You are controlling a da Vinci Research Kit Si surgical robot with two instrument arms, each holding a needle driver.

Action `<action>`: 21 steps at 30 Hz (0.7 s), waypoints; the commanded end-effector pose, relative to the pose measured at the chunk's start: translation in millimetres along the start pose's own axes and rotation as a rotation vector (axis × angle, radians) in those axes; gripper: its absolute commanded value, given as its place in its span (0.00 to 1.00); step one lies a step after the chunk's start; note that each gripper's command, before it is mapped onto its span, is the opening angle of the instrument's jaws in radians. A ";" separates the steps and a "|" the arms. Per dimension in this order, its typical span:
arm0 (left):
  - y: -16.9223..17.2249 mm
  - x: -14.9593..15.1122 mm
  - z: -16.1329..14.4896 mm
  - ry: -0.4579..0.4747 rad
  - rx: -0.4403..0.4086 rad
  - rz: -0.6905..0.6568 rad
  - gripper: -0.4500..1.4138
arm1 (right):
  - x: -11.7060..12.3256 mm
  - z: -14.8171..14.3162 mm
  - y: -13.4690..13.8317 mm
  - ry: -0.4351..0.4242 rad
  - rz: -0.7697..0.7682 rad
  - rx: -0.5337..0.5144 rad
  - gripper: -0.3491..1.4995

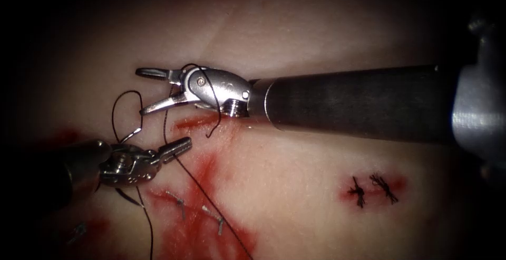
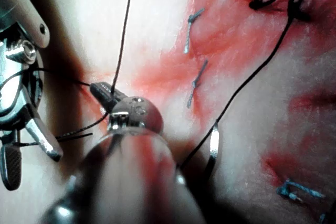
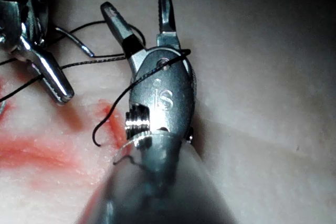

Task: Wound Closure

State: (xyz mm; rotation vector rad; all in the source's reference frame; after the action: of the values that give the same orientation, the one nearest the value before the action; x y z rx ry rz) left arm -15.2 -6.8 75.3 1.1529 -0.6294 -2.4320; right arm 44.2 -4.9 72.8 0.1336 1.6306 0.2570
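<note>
Endoscope view: the right hand (image 1: 150,88) gapes empty, thread (image 1: 211,102) draped over its wrist; the left hand (image 1: 176,148) is clamped on the thread, likely for tension. Left wrist view: the needle (image 2: 213,145) lies on the tissue (image 2: 157,30) beside the left shaft. Right wrist view: the right hand's jaws stand apart.

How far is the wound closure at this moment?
Done: two knotted stitches right of the tools. In hand: left tool grips the thread; right tool is open, empty, thread draped over its wrist. The needle lies loose on the tissue. Remaining: this thread is untied.
</note>
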 end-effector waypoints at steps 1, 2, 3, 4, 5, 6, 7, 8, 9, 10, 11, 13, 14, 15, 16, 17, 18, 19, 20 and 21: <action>0.1 0.4 0.8 0.022 -0.016 0.019 0.00 | -0.5 0.7 0.1 -0.022 -0.014 0.004 0.94; 0.1 0.8 0.8 0.035 -0.027 0.026 0.00 | -0.6 0.8 0.1 -0.027 -0.015 0.008 0.94; -0.1 1.2 0.7 0.050 -0.035 0.038 0.00 | -0.7 0.8 0.0 -0.033 -0.016 0.011 0.94; -0.3 1.5 0.7 0.063 -0.043 0.050 0.00 | -0.7 0.8 0.0 -0.039 -0.024 0.012 0.94; -0.6 1.9 0.5 0.078 -0.052 0.062 0.00 | -0.9 0.8 -0.1 -0.057 -0.029 0.023 0.94; -1.0 2.1 0.3 0.091 -0.054 0.073 0.00 | -1.1 0.8 -0.3 -0.074 -0.033 0.039 0.94; -1.4 2.2 0.2 0.103 -0.058 0.072 0.00 | -1.4 0.8 -0.6 -0.088 -0.040 0.055 0.94; -2.0 2.3 -0.1 0.121 -0.061 0.077 0.00 | -1.7 0.8 -0.9 -0.098 -0.044 0.065 0.93; -2.5 2.3 -0.4 0.136 -0.065 0.077 0.00 | -1.9 0.8 -1.1 -0.109 -0.049 0.075 0.93; -2.9 2.2 -0.6 0.150 -0.068 0.082 0.00 | -2.3 0.8 -1.5 -0.115 -0.054 0.087 0.93; -3.5 2.1 -1.0 0.161 -0.071 0.082 0.00 | -2.5 0.7 -1.7 -0.120 -0.058 0.094 0.92; -4.3 1.7 -1.6 0.164 -0.068 0.093 0.00 | -2.9 0.6 -2.1 -0.118 -0.062 0.107 0.92; -4.8 1.5 -2.0 0.165 -0.065 0.092 0.00 | -3.2 0.4 -2.3 -0.115 -0.065 0.116 0.91; -5.1 1.3 -2.3 0.173 -0.066 0.096 0.00 | -3.4 0.2 -2.5 -0.117 -0.068 0.123 0.91; -5.4 1.2 -2.6 0.179 -0.068 0.101 0.00 | -3.6 0.1 -2.6 -0.124 -0.071 0.132 0.91; -5.7 0.9 -3.0 0.186 -0.070 0.099 0.00 | -3.8 -0.2 -2.8 -0.137 -0.076 0.145 0.90; -5.9 0.8 -3.2 0.191 -0.072 0.104 0.00 | -4.0 -0.3 -2.9 -0.151 -0.080 0.154 0.89; -6.1 0.7 -3.4 0.199 -0.074 0.103 0.00 | -4.2 -0.5 -2.9 -0.159 -0.083 0.159 0.88; -6.6 0.5 -3.8 0.259 -0.081 0.100 0.00 | -4.6 -0.8 -2.9 -0.172 -0.089 0.166 0.88; -6.6 0.5 -3.8 0.259 -0.081 0.100 0.00 | -4.6 -0.8 -2.9 -0.172 -0.089 0.166 0.88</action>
State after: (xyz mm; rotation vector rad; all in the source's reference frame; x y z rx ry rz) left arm -12.5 -2.3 68.3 1.3732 -0.4712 -2.1234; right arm 43.3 -8.7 76.1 0.1999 1.4785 0.0307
